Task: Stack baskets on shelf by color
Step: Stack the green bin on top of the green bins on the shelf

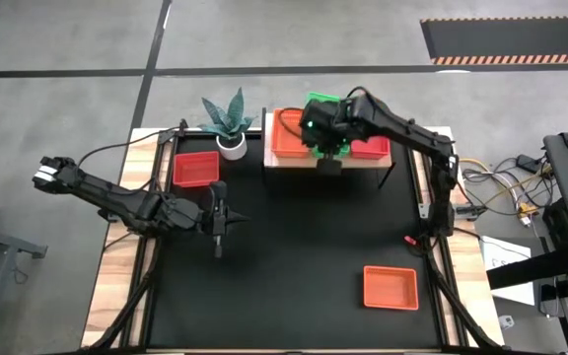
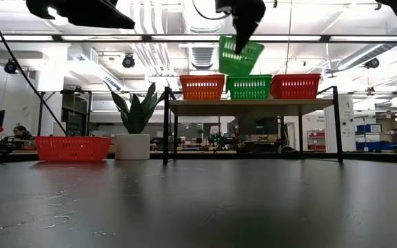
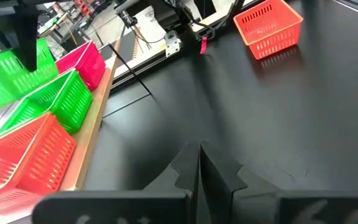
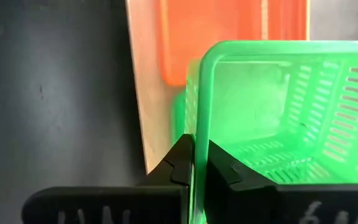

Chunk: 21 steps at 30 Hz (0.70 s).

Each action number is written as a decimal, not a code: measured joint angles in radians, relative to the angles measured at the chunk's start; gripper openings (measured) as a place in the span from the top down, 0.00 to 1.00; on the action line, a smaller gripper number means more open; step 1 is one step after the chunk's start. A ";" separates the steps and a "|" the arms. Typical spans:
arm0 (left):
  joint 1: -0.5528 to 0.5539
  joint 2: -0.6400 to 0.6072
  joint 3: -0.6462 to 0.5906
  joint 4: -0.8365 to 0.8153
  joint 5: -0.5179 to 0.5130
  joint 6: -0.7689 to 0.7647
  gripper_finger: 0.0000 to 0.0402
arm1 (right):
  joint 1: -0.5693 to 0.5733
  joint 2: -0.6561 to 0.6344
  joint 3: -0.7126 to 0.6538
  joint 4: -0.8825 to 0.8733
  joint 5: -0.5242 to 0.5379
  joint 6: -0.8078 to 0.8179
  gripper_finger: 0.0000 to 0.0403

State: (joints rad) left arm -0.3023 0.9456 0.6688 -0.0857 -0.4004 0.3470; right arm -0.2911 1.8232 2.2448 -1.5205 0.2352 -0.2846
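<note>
A green basket [image 2: 240,55] hangs tilted in the air over the shelf [image 2: 250,103], with my right gripper [image 4: 199,144] shut on it. On the pale wooden shelf stand an orange basket [image 2: 202,87], a green basket [image 2: 249,87] and a red basket [image 2: 295,86] in a row. The held basket is above the shelf's green one. A red basket [image 1: 196,169] rests on the table's left side and an orange basket [image 1: 390,287] at the near right. My left gripper [image 3: 201,168] hovers shut over the table's left half and holds nothing. My right gripper pinches one side wall of the green basket at its rim [image 4: 197,127], one finger inside the basket and one outside. The fingers come from above, slanting down. The basket is lifted clear, tilted, and hangs below the fingers above the shelf.
A potted plant [image 1: 227,123] in a white pot stands just left of the shelf. Cables and stands lie beyond the table's right edge [image 1: 501,187]. The middle of the black mat [image 1: 304,256] between the two arms is bare.
</note>
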 joint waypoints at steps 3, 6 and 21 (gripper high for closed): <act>0.000 0.000 -0.003 -0.001 0.000 0.000 1.00 | -0.041 0.002 -0.001 -0.027 -0.007 -0.014 0.98; 0.000 0.000 -0.003 0.000 0.000 0.000 1.00 | -0.066 0.006 -0.002 -0.050 -0.008 -0.031 0.98; 0.000 0.000 -0.004 0.000 0.000 0.000 1.00 | -0.072 0.008 -0.049 -0.049 -0.035 -0.048 0.98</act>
State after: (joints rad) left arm -0.3023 0.9455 0.6647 -0.0860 -0.4006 0.3470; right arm -0.3630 1.8309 2.1954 -1.5692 0.2005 -0.3328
